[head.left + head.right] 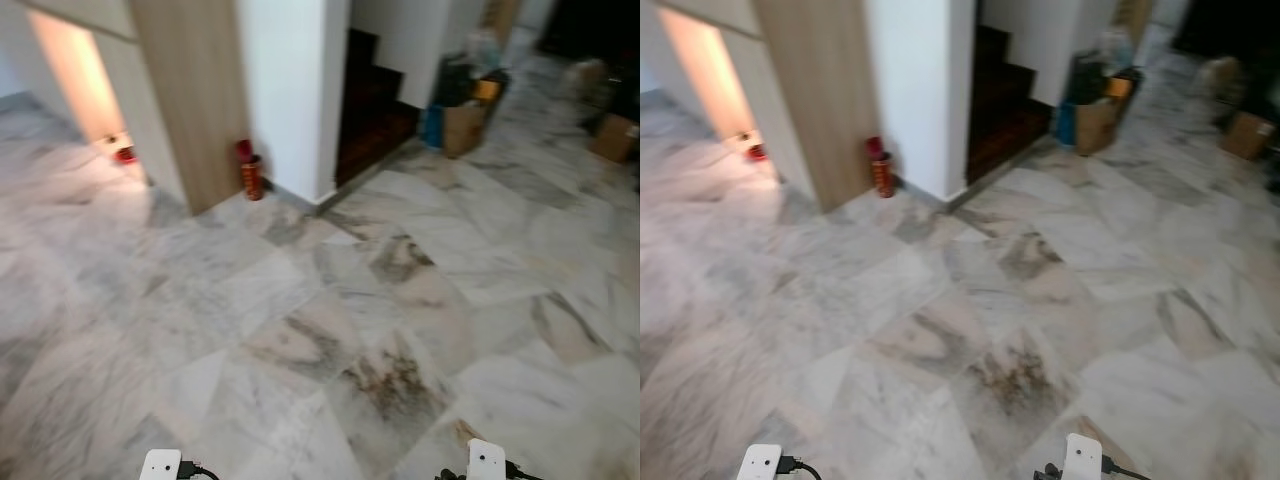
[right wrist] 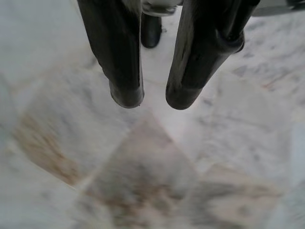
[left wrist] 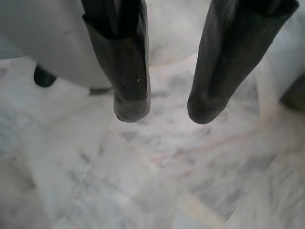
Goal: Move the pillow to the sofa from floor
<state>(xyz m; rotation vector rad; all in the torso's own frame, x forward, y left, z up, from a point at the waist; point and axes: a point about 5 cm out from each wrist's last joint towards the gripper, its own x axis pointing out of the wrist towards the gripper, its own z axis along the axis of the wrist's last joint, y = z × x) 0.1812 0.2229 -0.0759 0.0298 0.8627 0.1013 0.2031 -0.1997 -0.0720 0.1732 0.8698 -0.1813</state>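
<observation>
1. Left gripper (image 3: 164, 107): hangs pointing down over the marble floor (image 1: 330, 330), fingers parted by a clear gap, holding nothing.
2. Right gripper (image 2: 155, 100): likewise pointing down, fingers a little apart, empty.
3. Ahead: wooden partition (image 1: 195, 95), dark stairs (image 1: 370, 100), cardboard boxes (image 1: 462, 125).
4. Pillow location: cannot tell.

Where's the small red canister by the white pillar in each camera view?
Left eye view: red canister on the floor at the white pillar's foot, upper left of centre.
Right eye view: same spot, slightly further left.
Left wrist view: left gripper, jaws apart, over marble floor.
Right wrist view: right gripper, jaws apart, over marble.
Shared landmark: cardboard box beside the dark stairs.
</observation>
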